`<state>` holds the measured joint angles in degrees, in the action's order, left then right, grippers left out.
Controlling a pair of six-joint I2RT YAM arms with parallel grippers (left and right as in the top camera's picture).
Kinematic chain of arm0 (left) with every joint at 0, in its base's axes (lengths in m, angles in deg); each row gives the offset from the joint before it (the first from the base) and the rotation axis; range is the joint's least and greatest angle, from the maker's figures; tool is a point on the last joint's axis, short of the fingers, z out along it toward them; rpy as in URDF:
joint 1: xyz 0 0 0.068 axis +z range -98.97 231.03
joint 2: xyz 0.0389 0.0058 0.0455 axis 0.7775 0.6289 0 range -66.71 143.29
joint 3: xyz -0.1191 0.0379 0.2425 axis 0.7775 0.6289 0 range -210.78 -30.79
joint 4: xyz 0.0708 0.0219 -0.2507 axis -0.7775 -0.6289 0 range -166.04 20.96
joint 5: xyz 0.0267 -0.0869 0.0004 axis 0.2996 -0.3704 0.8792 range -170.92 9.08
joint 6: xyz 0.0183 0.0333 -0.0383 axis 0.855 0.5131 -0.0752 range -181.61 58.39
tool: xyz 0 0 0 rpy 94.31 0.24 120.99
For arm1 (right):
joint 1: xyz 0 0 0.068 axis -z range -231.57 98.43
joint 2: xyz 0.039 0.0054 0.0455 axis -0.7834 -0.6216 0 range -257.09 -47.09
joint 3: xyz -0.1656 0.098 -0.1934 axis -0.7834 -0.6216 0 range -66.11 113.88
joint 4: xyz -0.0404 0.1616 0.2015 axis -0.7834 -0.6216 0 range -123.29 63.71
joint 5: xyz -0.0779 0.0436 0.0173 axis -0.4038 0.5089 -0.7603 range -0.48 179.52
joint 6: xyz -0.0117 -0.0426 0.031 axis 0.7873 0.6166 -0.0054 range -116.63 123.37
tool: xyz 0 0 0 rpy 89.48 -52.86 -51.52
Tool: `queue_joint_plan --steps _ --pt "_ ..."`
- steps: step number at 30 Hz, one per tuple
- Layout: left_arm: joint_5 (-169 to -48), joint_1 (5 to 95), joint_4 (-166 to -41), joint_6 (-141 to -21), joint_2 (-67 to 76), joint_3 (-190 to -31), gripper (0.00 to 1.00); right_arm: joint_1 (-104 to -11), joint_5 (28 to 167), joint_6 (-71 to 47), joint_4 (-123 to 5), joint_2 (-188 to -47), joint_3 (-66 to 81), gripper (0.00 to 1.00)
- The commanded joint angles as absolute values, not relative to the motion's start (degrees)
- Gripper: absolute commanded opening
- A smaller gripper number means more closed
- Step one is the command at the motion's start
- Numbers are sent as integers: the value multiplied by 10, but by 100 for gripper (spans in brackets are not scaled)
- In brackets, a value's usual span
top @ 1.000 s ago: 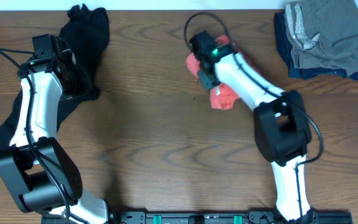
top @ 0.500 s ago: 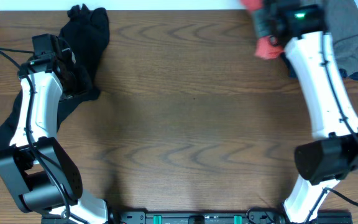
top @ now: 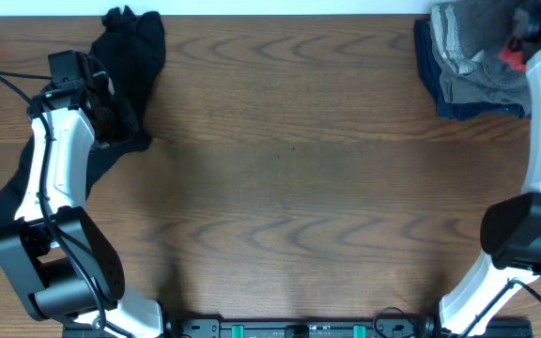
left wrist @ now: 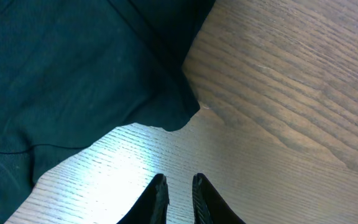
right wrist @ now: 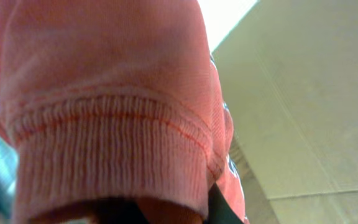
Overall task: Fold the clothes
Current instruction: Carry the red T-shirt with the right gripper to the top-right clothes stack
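Judging by the overhead view, this fold job looks maybe halfway at best. The right gripper (top: 522, 38) is way up in the upper right corner of the frame, pinching a bunched-up red-orange garment (top: 512, 53) right over the pile of gray and navy clothes (top: 477, 56). In the right wrist view it's all orange fabric and a ribbed cuff, so I can't tell if it's folded neatly or just wadded.

The black top (top: 144, 47) is sprawled in a heap at the upper left of the table (top: 289, 188), clearly not folded yet. The left gripper (left wrist: 179, 185) hovers just beside its edge, fingers pressed nearly together with nothing between them. So my guess: drop off the orange one, then the whole black top is left to do.
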<state>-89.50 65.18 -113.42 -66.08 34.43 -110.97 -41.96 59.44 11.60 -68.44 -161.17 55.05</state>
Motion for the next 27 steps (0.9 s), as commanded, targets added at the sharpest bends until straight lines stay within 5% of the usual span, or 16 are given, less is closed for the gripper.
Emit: queue_joint_plan --steps 1,18,23,27 --pt "-888 655 -1130 -658 351 -1116 17 -408 581 135 -649 -1639 564 1" --pt "-888 655 -1105 -658 351 -1116 17 -436 603 167 -628 -1833 564 2" --pt "-888 655 -1104 -658 351 -1116 17 -467 663 167 -655 -1834 565 43" --pt "-888 655 -1104 -658 351 -1116 17 -501 690 167 -666 -1820 565 67"
